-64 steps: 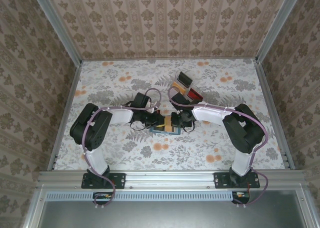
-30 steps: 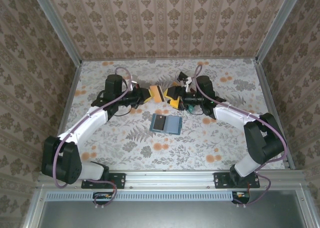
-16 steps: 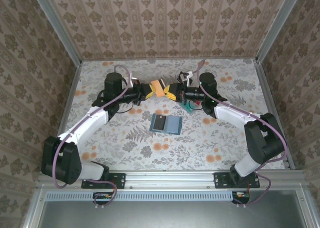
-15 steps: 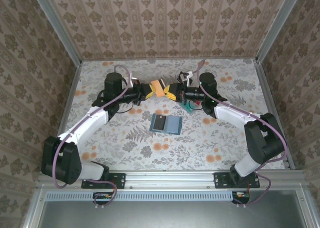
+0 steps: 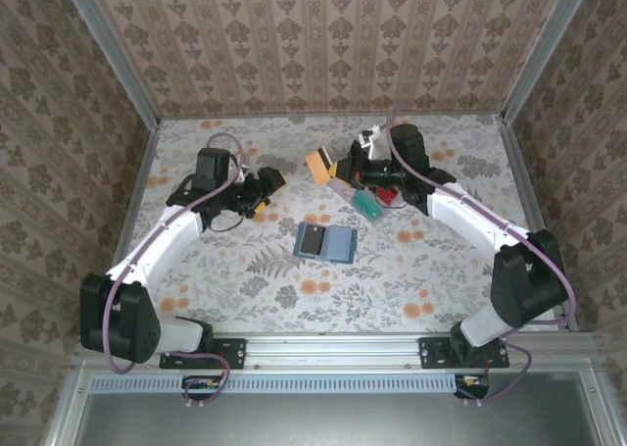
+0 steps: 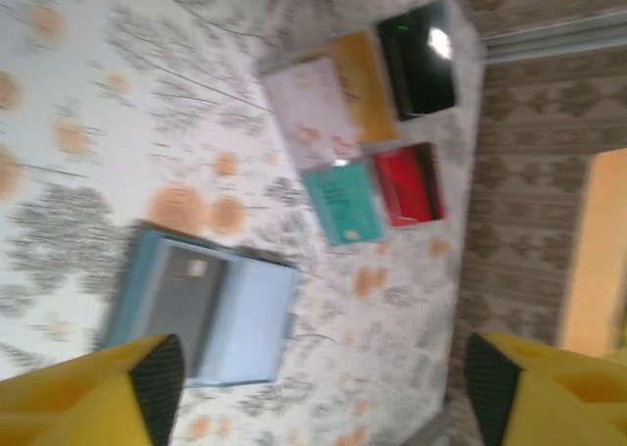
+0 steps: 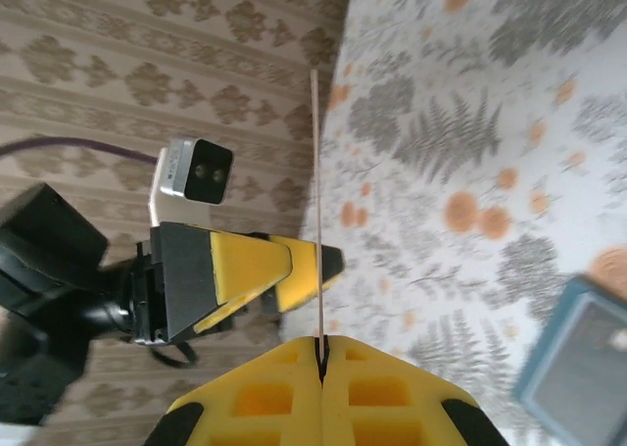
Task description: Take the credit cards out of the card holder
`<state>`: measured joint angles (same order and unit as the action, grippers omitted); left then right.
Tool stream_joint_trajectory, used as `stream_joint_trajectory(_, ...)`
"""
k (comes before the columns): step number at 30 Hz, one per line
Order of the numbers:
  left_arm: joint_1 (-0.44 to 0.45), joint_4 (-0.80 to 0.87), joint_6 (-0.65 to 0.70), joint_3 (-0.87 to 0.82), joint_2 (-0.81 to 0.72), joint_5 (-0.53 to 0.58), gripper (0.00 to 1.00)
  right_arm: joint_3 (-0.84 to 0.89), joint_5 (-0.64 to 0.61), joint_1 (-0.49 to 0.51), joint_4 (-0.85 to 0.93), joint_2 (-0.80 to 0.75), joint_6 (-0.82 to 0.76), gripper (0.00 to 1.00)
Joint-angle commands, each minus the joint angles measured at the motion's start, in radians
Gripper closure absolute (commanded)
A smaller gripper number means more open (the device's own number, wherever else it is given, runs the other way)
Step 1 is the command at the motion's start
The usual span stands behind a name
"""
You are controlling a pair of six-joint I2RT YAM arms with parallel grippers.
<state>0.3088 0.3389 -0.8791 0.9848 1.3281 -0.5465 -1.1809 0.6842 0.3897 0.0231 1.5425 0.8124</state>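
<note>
Right tool (image 7: 320,348) is clamped tight on an orange card (image 5: 318,164), left tool (image 6: 323,368) is gaping wide with nothing in it, and the open card holder (image 5: 325,241) lies flat on the table (image 5: 245,289) at roughly 4 to 5 o'clock from the left tool, long side running 9-to-3.

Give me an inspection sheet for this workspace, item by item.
Surface: floral tablecloth, flat, no spills seen.
Job's things: card holder lies open mid-table with a dark card in its left half; orange card is lifted clear.
Clutter: teal card, red card and black card grouped beyond the holder.
Claws: left claw open, empty; right claw shut on the orange card.
Cables: purple cable follows the arms.
Surroundings: patterned wall.
</note>
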Motion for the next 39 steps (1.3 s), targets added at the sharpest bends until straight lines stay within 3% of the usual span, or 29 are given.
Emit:
stream_joint_trajectory(1, -0.032, 0.138, 0.157, 0.012, 0.035, 0.09, 0.12, -0.085, -0.193, -0.004, 0.318, -0.009, -0.33, 1.0)
stream_joint_trajectory(5, -0.043, 0.148, 0.201, -0.008, 0.038, 0.125, 0.01, -0.148, -0.397, -0.006, 0.414, 0.028, -0.542, 1.0)
stream_joint_trajectory(7, -0.046, 0.152, 0.22, -0.018, 0.034, 0.125, 0.0, -0.191, -0.464, -0.006, 0.454, 0.059, -0.647, 1.0)
stream_joint_trajectory(15, -0.057, 0.176, 0.254, -0.048, 0.013, 0.123, 0.0, -0.34, -0.547, -0.006, 0.507, 0.184, -0.905, 1.0)
stream_joint_trajectory(23, -0.089, 0.27, 0.334, 0.026, 0.036, 0.123, 0.0, -0.486, -0.584, 0.014, 0.541, 0.343, -0.962, 1.0)
stream_joint_trajectory(39, -0.096, 0.233, 0.3, 0.003, 0.074, 0.097, 0.0, -0.513, -0.664, 0.01, 0.549, 0.481, -1.035, 1.0)
